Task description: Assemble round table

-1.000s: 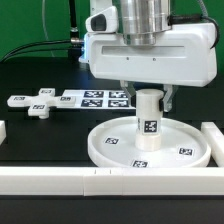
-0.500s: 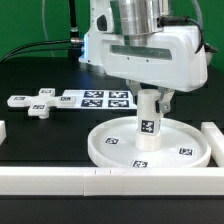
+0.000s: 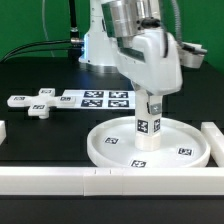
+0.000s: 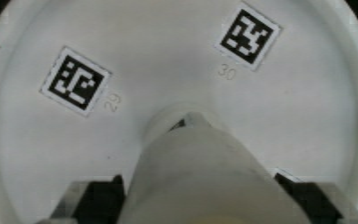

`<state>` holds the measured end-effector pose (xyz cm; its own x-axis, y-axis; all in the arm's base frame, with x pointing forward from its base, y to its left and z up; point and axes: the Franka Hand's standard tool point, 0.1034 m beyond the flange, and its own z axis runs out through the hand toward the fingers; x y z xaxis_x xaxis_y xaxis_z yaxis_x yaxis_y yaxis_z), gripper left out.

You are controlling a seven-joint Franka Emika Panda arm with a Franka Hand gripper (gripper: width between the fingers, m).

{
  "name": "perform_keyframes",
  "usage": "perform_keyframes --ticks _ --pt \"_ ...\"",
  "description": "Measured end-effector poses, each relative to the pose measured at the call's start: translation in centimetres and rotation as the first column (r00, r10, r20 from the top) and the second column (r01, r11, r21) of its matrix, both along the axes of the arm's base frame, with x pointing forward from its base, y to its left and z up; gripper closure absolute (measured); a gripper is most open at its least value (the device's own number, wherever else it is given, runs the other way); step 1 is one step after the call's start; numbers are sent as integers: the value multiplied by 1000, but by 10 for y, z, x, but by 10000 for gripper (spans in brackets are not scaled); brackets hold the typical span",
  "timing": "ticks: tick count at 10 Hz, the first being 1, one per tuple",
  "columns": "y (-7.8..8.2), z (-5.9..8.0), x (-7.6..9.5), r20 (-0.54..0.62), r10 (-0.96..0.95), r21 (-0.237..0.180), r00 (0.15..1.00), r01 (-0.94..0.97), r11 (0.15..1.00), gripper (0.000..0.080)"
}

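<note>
White plastic fills the exterior view. The gripper is closed narrowly on the upper end of the short thick cylinder, which stands upright directly beneath it with its foot on the middle of the rimmed round disc. The cross-shaped piece lies flat, well off to the exterior view's left of the gripper and near the marker board. In the wrist view the short thick cylinder runs straight from between the jaws to the rimmed round disc, with two square tags beyond it; the fingertips barely show. The step in hand looks like seating or screwing the cylinder into the disc's centre. Hold the axis plumb under the wrist, press lightly while turning, and grip firmly enough that smooth plastic does not slip. A tilt would likely jam the joint or drag the disc round.
</note>
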<state>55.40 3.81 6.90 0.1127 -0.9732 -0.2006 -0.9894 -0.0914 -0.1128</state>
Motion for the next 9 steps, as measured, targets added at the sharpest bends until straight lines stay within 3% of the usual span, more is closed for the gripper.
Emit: perform_keyframes --ticks 1,2,3,4,7,9 --pt "1 0 0 0 2 1 1000 -2 1000 334" --pt "1 0 0 3 17 -1 1000 -17 1000 215" --pt "1 0 0 10 49 -4 999 -49 999 215" --pt "3 0 0 18 74 -8 997 -74 997 163" --pt "3 0 0 58 279 -36 958 -278 960 151" --pt "1 -1 1 83 502 -94 861 -495 864 151"
